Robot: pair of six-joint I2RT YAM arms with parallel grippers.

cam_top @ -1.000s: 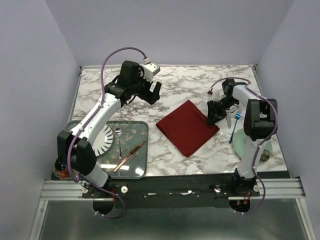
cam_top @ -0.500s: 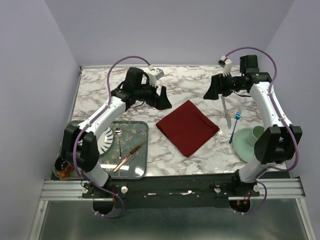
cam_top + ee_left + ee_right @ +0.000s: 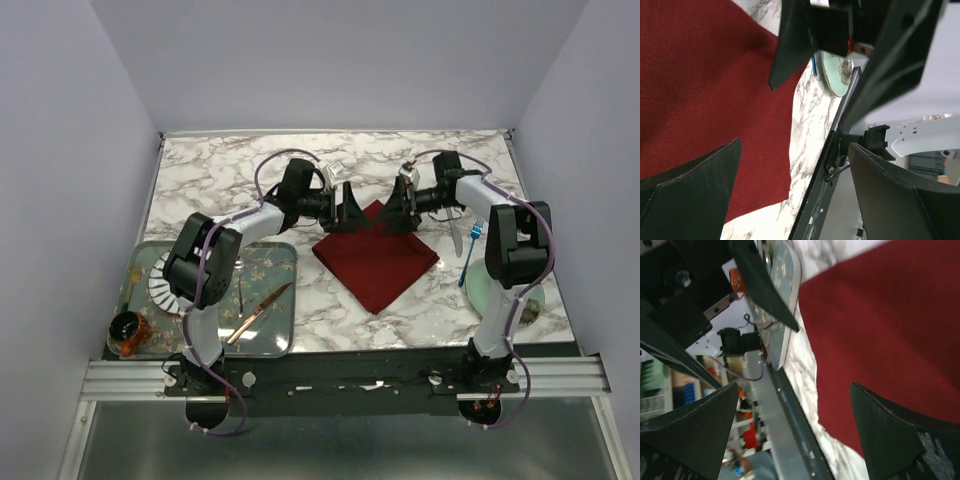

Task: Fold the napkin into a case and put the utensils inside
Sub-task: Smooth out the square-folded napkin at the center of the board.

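The dark red napkin [image 3: 376,258] lies flat as a diamond in the middle of the marble table. My left gripper [image 3: 351,214] and right gripper [image 3: 399,213] face each other low over its far corner, both open and empty. In the left wrist view the napkin [image 3: 705,85] fills the left side beyond the open left gripper [image 3: 795,192]. The right wrist view shows the napkin [image 3: 880,325] past the open right gripper [image 3: 795,432]. The utensils lie right of the cloth: a blue-handled fork [image 3: 470,250] and a pale silvery knife [image 3: 455,235].
A patterned tray [image 3: 280,330] at front left holds a copper knife [image 3: 258,312], a small spoon [image 3: 238,280] and a striped plate [image 3: 160,290]. A pale green plate [image 3: 488,288] sits at the right, under the right arm. A small jar [image 3: 127,330] stands at the tray's near left.
Both arms have swung in from the back of the table and come together at the napkin's far corner, facing each other. The napkin and utensils have not moved.
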